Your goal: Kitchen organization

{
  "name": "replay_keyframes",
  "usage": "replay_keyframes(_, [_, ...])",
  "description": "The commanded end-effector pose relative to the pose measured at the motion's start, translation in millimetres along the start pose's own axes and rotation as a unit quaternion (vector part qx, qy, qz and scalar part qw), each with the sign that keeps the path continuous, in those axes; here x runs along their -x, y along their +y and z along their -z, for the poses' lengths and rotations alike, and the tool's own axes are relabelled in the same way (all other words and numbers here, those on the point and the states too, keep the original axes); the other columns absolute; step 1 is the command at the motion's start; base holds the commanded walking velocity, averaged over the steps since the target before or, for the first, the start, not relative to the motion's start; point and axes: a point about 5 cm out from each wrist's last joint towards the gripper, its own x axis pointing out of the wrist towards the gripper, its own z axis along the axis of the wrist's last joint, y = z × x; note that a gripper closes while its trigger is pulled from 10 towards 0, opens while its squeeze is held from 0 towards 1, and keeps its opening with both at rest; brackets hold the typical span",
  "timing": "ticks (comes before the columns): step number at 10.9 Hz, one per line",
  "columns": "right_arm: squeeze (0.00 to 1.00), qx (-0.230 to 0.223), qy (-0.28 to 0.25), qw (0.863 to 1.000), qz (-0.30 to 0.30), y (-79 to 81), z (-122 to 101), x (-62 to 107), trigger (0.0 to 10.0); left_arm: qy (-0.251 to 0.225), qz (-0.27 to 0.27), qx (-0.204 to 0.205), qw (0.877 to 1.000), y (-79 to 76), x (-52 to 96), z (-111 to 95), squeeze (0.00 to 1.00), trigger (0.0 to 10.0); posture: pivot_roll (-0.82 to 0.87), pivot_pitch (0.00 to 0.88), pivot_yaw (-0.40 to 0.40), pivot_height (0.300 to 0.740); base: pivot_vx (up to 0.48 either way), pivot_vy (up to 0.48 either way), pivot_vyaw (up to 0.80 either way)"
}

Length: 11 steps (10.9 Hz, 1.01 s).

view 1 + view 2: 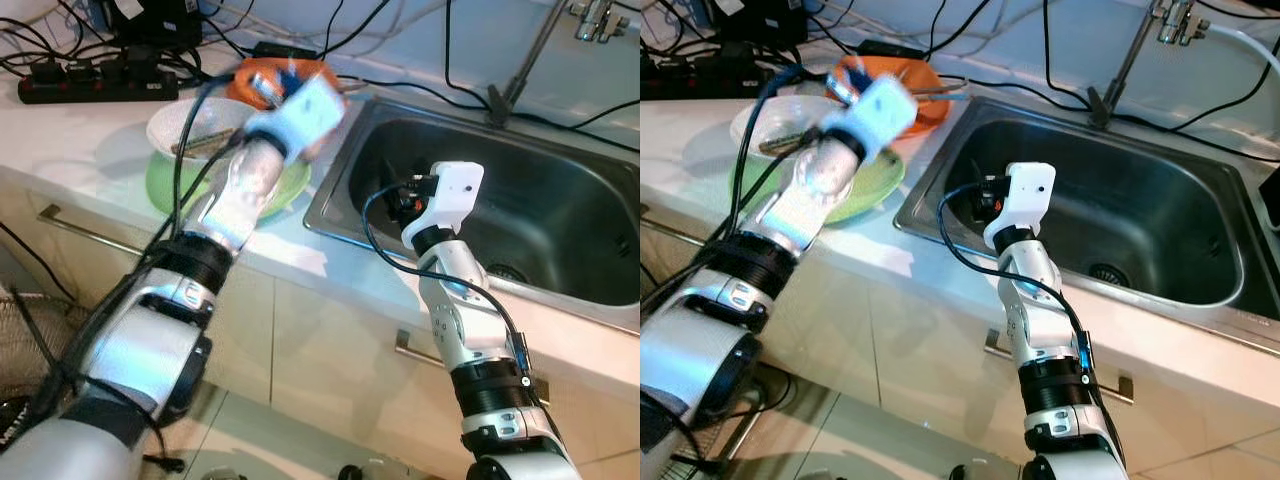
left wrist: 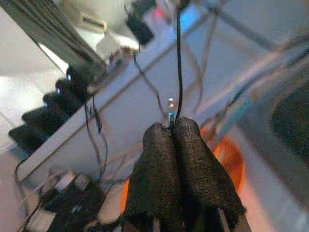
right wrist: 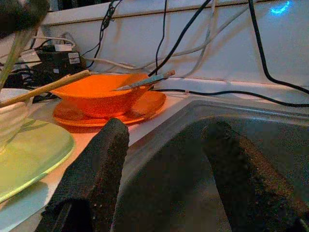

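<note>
A white kitchen counter runs beside a steel sink. The left gripper, clenched on something thin, perhaps a utensil, hovers over the orange bowl, probably to sort it. The right gripper waits released above the sink, bowl just beyond

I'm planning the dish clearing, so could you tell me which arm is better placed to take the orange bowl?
Probably the left: its end effector hovers right at the orange bowl, fingers shut, while the right end effector is over the sink, open.
</note>
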Motion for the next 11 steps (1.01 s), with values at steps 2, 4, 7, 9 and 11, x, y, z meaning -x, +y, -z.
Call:
replay_keyframes(2, [0.0, -0.002, -0.004, 1.0, 0.009, -5.4, -0.3, 1.0, 10.0, -0.023, -0.008, 0.059, 0.998, 12.0, -0.6, -15.4, 0.0, 10.0, -0.01, 0.023, -0.085, 0.719, 0.0, 0.0, 0.0])
replay_keyframes(4, [0.0, -0.002, -0.003, 1.0, 0.007, -5.4, -0.2, 0.3, 10.0, -0.027, -0.005, 0.118, 0.993, 25.7, 1.2, -24.0, 0.0, 10.0, 0.0, 0.022, -0.089, 0.719, 0.0, 0.0, 0.0])
replay_keyframes(7, [0.0, -0.002, -0.003, 1.0, 0.001, -3.8, -0.1, -1.0, 10.0, -0.035, 0.012, 0.258, 0.966, 40.5, 3.7, -37.4, 0.0, 10.0, 0.0, 0.016, -0.092, 0.719, 0.0, 0.0, 0.0])
replay_keyframes(9, [0.0, -0.001, -0.002, 1.0, 0.0, -3.6, -0.1, -1.3, 10.0, -0.047, 0.018, 0.289, 0.956, 50.5, 5.7, -45.2, 0.0, 10.0, 0.0, 0.016, -0.094, 0.719, 0.0, 0.0, 0.0])
replay_keyframes(11, [0.0, -0.002, -0.002, 1.0, -0.001, -3.5, -0.1, -1.7, 10.0, -0.087, 0.025, 0.33, 0.94, 69.2, 10.0, -67.0, 0.0, 10.0, 0.0, 0.014, -0.095, 0.719, 0.0, 0.0, 0.0])
